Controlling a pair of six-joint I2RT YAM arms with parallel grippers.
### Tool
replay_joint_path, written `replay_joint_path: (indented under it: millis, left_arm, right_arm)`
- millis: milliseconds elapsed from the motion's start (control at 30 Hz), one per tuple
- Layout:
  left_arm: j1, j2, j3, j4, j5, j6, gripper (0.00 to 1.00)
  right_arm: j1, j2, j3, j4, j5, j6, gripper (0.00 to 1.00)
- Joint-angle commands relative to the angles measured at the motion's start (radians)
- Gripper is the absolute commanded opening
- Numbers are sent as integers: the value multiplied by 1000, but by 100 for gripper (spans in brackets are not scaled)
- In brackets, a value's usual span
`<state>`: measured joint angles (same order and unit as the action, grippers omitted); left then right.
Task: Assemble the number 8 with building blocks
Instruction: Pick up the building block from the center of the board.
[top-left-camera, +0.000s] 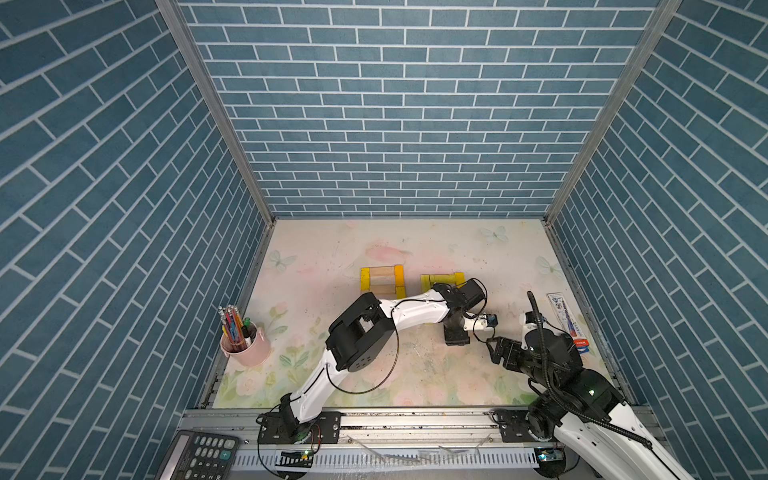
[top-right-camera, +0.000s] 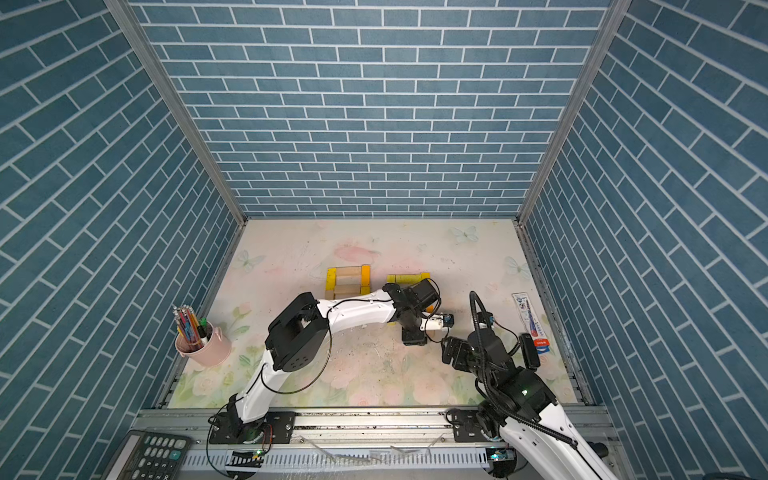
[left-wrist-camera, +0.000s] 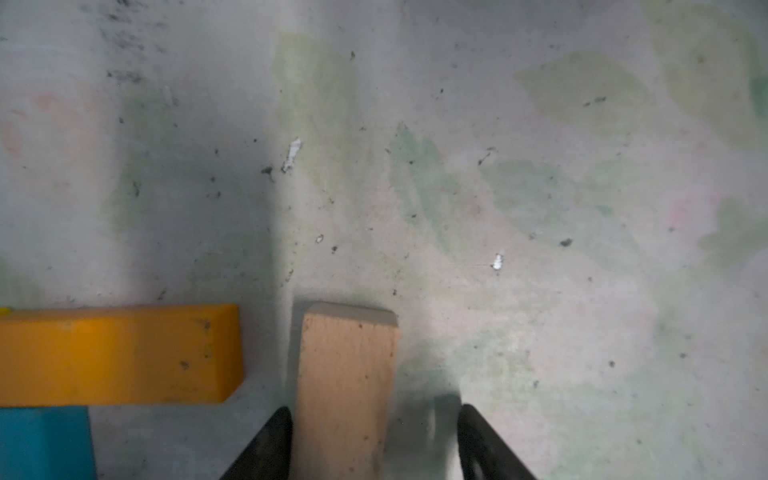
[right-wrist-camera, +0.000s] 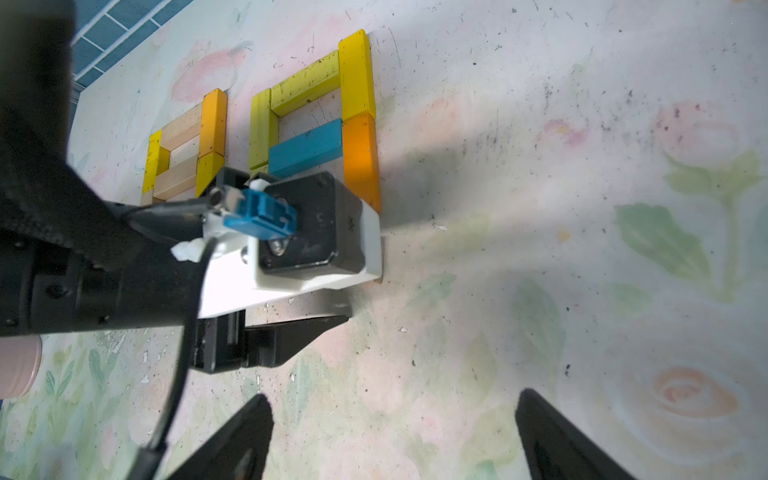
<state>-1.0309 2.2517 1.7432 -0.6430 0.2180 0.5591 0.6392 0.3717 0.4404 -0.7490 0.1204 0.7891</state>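
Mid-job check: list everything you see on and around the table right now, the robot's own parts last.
Table: one, pale floral top.
Block figure: one, yellow, orange and tan, far middle of the table.
Second block figure: one, unfinished, yellow-green, yellow and orange, close beside the first.
Teal block: one, the second figure's middle bar.
Tan block: one, flat on the table beside the orange block.
Cup of pencils: one, pink, left edge.
Calculator: one, black, off the table, front left.
Packet: one, white and blue, right edge.
Left end effector: one, black, fingers astride the tan block, one touching, one apart.
Right end effector: one, black, open and empty over bare table.
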Motion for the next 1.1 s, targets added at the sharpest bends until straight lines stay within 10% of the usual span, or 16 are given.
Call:
replay_joint_path:
  millis: [0,467,1067]
  left_arm:
    - [3,24,27,-51,11,10,56]
    - [15,-60,-14,-59,-17,53,29]
    - [119,-112,-7,-83,-39,79,28]
  right_arm:
    - [-3,-11,14,-24,12,29,92]
    - [-3,-9,11,-21,5,26,92]
    - [-3,-83,-55,176,-182,-76,95]
